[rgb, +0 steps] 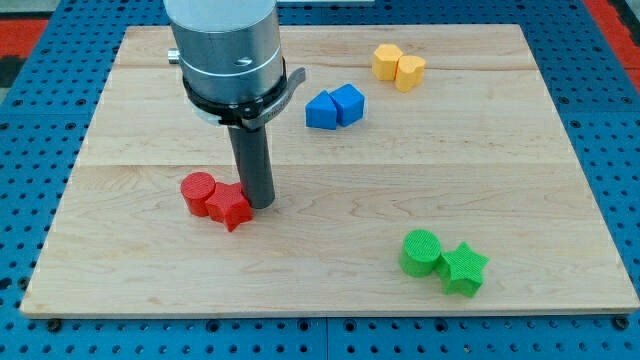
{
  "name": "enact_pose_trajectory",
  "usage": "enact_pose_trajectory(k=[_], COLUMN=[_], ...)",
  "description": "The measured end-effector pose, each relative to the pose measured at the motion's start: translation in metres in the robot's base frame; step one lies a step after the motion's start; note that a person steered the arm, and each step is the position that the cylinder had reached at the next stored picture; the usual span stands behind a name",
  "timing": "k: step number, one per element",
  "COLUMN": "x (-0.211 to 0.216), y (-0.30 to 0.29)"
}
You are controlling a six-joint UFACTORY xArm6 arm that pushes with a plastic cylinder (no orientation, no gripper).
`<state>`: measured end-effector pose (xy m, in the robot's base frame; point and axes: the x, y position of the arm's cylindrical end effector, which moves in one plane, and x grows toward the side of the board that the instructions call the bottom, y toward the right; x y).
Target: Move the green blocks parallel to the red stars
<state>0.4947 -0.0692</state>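
With the red star block as my landmark, my tip, a bare rod end effector with nothing to open or hold, stood upright touching its right edge, the red cylinder at its left, while the green cylinder and green star sat paired well off toward the pale wooden worktop's lower right, apparently awaiting alignment.

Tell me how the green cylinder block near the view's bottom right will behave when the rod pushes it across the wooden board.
The green cylinder block stands on its flat end, so it should slide rather than roll. It touches the green star block, so a push from the view's left would probably move both, and the round side may slip off. My tip is far off, beside the red star block.
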Motion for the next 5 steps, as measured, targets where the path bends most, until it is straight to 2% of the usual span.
enact_pose_trajectory(k=[1,3,4,5], x=[0.0,-0.019,-0.014,0.043], y=[0.001,0.149,0.245,0.327])
